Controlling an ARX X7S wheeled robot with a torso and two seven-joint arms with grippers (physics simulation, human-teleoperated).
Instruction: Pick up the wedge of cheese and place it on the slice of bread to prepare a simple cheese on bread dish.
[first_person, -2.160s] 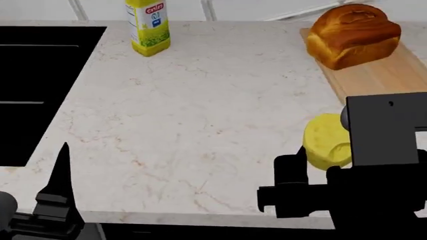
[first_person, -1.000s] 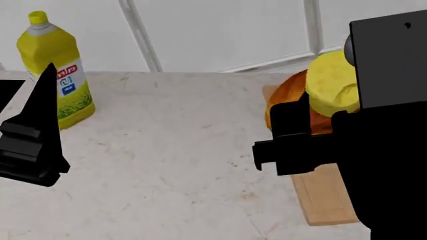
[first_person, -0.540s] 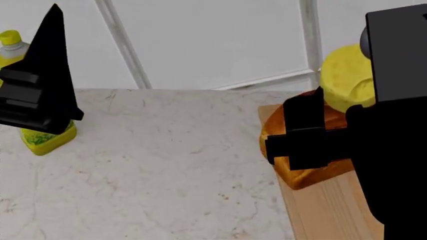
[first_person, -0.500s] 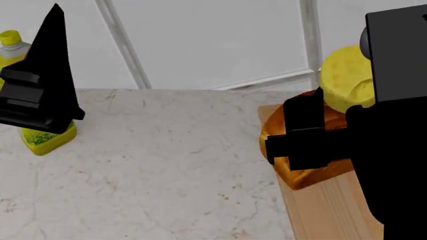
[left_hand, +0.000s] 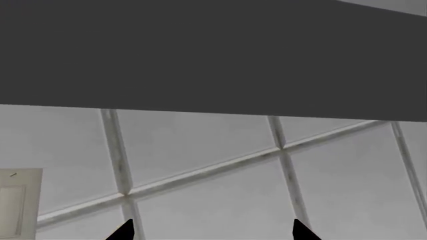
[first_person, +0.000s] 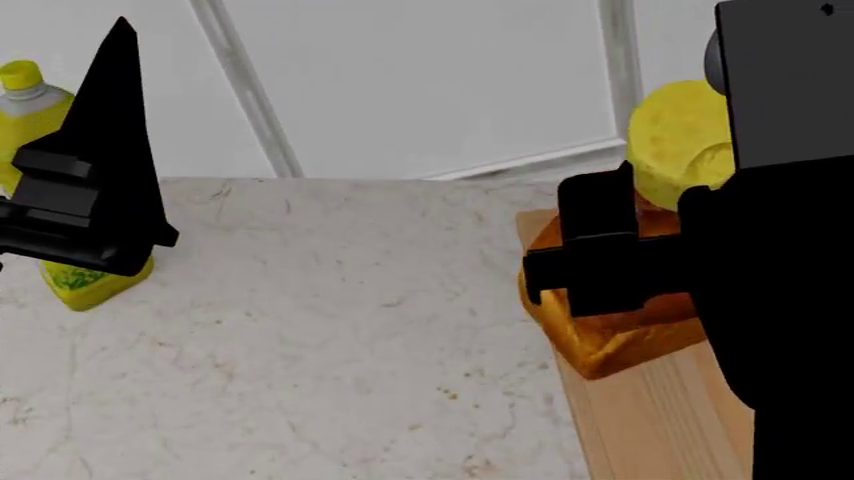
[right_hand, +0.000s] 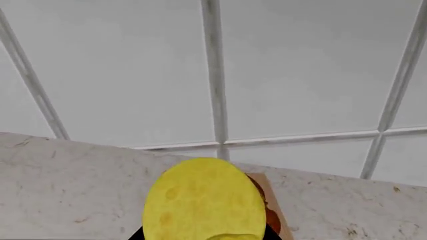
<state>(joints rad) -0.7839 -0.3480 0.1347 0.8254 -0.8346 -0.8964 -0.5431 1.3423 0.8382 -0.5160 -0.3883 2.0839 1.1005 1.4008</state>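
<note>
My right gripper (first_person: 667, 200) is shut on the wedge of cheese (first_person: 678, 140), a plain yellow rounded chunk, and holds it in the air just above the slice of bread (first_person: 607, 330), a golden-brown loaf chunk mostly hidden behind my right arm. In the right wrist view the cheese (right_hand: 205, 202) fills the space between the jaws, with a sliver of brown bread (right_hand: 270, 220) behind it. My left gripper (first_person: 100, 150) is raised at the left, open and empty; its fingertips (left_hand: 127, 231) point at the tiled wall.
The bread rests on a pale wooden board (first_person: 661, 420) at the right of the marble counter (first_person: 307, 340). A yellow labelled bottle (first_person: 67, 275) stands at the far left behind my left gripper. A white tiled wall (first_person: 427, 80) backs the counter.
My right gripper lifted the cheese off the counter and carried it over to the bread; in the last half second it shifted slightly left and up. The head view moved closer. My left gripper rose.
</note>
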